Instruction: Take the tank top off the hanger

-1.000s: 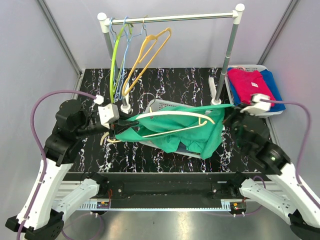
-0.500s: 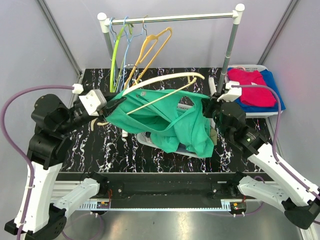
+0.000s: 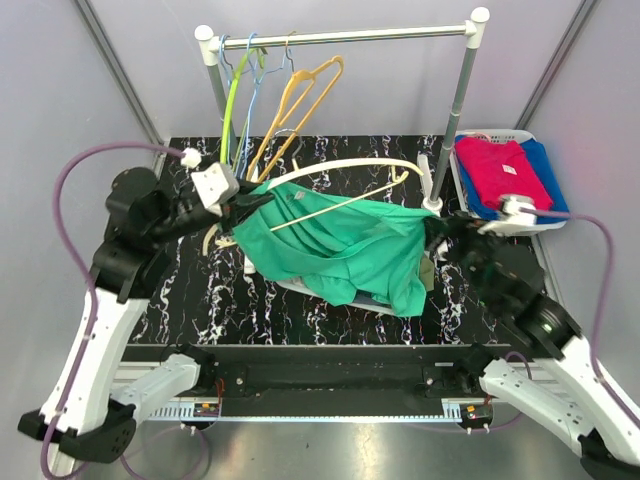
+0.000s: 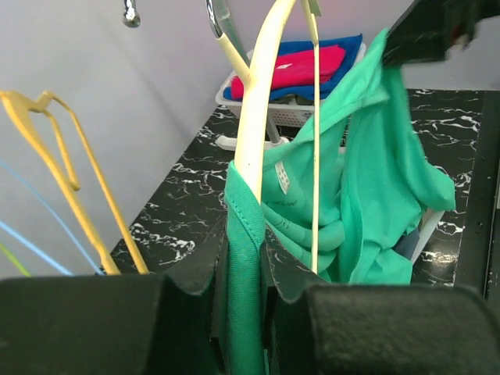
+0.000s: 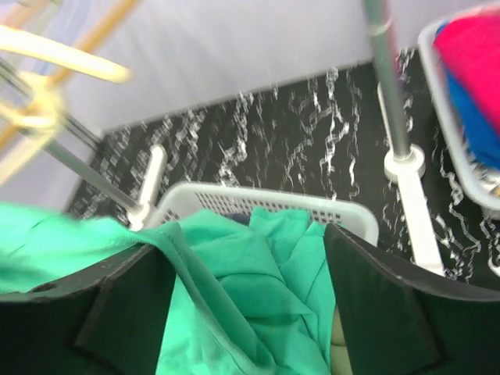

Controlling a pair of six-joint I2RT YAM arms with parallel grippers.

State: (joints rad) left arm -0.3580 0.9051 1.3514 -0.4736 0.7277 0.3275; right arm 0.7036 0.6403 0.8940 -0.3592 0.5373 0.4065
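Clamping on the green strap of the tank top (image 4: 375, 172), the left gripper (image 4: 244, 289) has its fingers pressed together where that strap wraps the end of the cream hanger (image 4: 262, 101); the hanger's arm rises straight out of the pinch; whether the fingers also bear on the hanger itself cannot be told.

Right gripper (image 5: 250, 258): fingers spread wide; a ridge of green fabric lies in the gap between them, and they are not closed on it.

Seen from above, the left gripper holds the hanger's left end raised over the table (image 3: 200, 300); the hanger lies tilted, its free end pointing toward the right post of the rack; the upper arm curves bare above the cloth, while the thin lower bar lies across it. The tank top is bunched at the left end of the hanger and drapes down and to the right, spilling over the white basket (image 5: 258, 199) beneath it; the right gripper sits just beside the garment's right edge.

Further out:
- the rack rail (image 3: 350, 37) spans the back of the table; a yellow hanger (image 3: 300, 95), a green hanger (image 3: 232, 110) and a blue hanger (image 3: 252, 100) hang near its left post;
- a second basket (image 3: 490, 133) stands at the right rear of the table, holding a folded red garment (image 3: 495, 165) on top of a blue one (image 3: 550, 190).
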